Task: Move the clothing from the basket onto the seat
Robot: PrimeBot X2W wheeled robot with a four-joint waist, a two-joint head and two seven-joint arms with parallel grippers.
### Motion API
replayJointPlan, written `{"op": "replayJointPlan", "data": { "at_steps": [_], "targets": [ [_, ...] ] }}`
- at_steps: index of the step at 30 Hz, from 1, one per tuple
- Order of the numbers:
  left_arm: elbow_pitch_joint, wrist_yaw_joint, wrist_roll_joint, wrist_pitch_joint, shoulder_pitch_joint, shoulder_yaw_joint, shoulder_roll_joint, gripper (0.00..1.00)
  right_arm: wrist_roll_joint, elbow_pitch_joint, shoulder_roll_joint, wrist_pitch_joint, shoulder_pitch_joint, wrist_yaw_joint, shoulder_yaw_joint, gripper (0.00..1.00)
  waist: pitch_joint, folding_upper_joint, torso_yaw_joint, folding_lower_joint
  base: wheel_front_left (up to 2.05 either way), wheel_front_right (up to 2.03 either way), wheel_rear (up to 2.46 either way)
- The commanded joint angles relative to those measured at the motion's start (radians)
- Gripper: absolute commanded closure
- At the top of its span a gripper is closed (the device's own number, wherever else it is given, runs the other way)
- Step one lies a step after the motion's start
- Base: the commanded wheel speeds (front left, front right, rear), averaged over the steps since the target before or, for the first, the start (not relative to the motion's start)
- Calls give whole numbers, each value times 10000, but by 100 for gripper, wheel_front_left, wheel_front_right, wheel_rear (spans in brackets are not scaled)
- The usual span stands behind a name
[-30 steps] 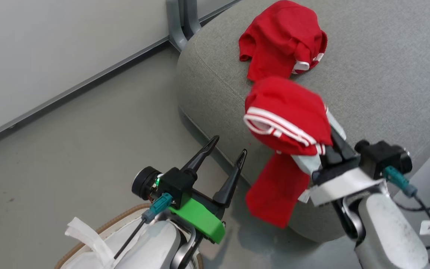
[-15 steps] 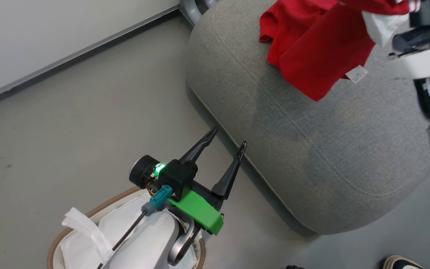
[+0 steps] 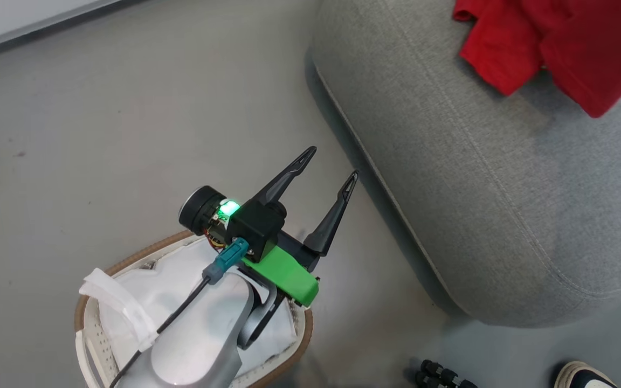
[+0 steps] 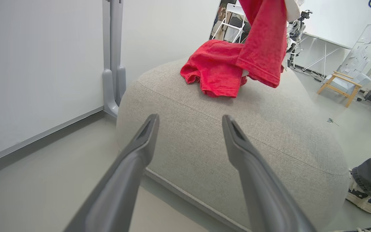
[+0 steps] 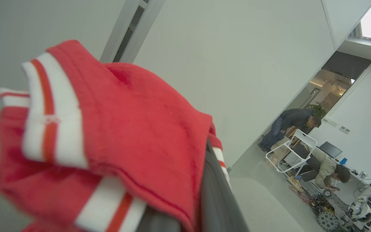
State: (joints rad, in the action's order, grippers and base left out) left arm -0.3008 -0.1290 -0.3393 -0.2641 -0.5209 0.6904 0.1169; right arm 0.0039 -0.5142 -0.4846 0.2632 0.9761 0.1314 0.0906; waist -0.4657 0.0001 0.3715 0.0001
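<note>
the grey seat (image 3: 504,205) takes up the right of the head view, its rounded edge meeting the pale floor (image 3: 100,108). the clothing (image 3: 585,48) is at the seat's far end. in the left wrist view one red garment (image 4: 214,71) lies crumpled on the cushion top, and a second garment (image 4: 266,42) hangs from above with its lower hem just over the first.

the basket (image 3: 90,345) stands on the floor at the lower left, apart from the seat. what shows of its inside is the white liner (image 3: 143,291), with the left forearm across it.

the left gripper (image 3: 332,163) is above the basket's far rim, its jaws spread wide with nothing between them, pointing at the seat.

the right gripper (image 5: 209,193) has its jaws closed on red, white-striped fabric bunched over its fingers.

a shoe (image 3: 580,374) shows at the bottom right corner.
</note>
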Motion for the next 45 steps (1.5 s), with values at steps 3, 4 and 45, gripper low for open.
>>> {"op": "replayJointPlan", "data": {
  "at_steps": [3, 4, 45],
  "targets": [
    [-73, -24, 163, -4, -361, -94, 141, 0, -161, -630, 124, 22, -86, -14, 279, 100, -1085, -1, -881, -1, 0, 0, 0],
    [-80, -24, 185, -4, -406, -116, 147, 0, -219, -823, 171, 22, -214, -14, 279, 100, -1166, -1, -926, -1, 0, 0, 0],
    [250, 448, 1785, -4, 2189, -4839, -634, 0, 1603, 1988, 2664, 22, -5714, -14, -1756, 0, 2024, -1, -2328, -1, 0, 0, 0]
  ]
}}
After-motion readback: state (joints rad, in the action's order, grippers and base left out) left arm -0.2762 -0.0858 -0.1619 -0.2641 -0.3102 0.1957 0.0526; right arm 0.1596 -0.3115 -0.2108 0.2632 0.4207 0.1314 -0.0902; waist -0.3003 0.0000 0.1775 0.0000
